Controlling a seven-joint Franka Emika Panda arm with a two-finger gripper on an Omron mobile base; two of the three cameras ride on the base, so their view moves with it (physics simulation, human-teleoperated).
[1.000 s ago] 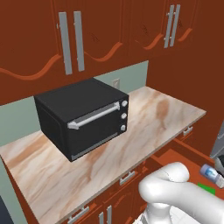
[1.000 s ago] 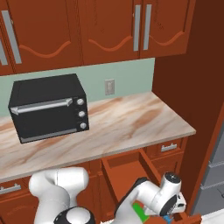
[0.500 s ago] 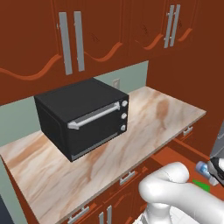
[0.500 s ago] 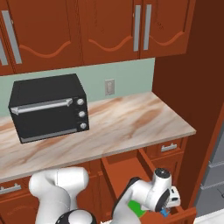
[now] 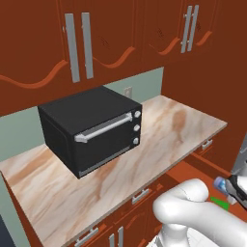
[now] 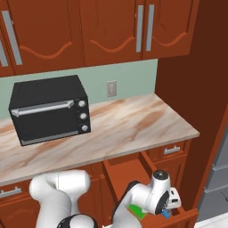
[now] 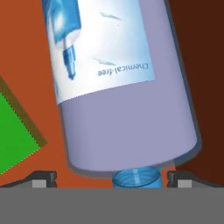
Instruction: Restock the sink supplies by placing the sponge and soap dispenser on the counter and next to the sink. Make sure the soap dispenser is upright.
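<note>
Soap dispenser (image 7: 118,87) lies on its side on the reddish floor of the open drawer (image 6: 124,178), its long axis running away from the hand camera: the blue pump neck points back toward the gripper (image 7: 111,178) at the bottom of the hand view, and the lavender body with its blue label stretches up and slightly left, the label text reading upside down. The gripper's two dark fingertips (image 7: 43,178) stand wide apart on either side of the pump neck, clamped on nothing; whether they touch the bottle is hard to say from this close. The sponge (image 7: 13,131) lies flat in the same drawer just beside the bottle, a green corner showing at the left of the hand view. The right base view adds what the hand view cannot: the drawer is pulled out below the marbled counter (image 6: 133,124), with the arm bent down into it and a strip of green beside the wrist. The left base view shows the bottle's blue tip (image 5: 220,184) beside the hand, a sliver of green below it, and a black toaster oven (image 5: 91,128) standing on the counter.
</note>
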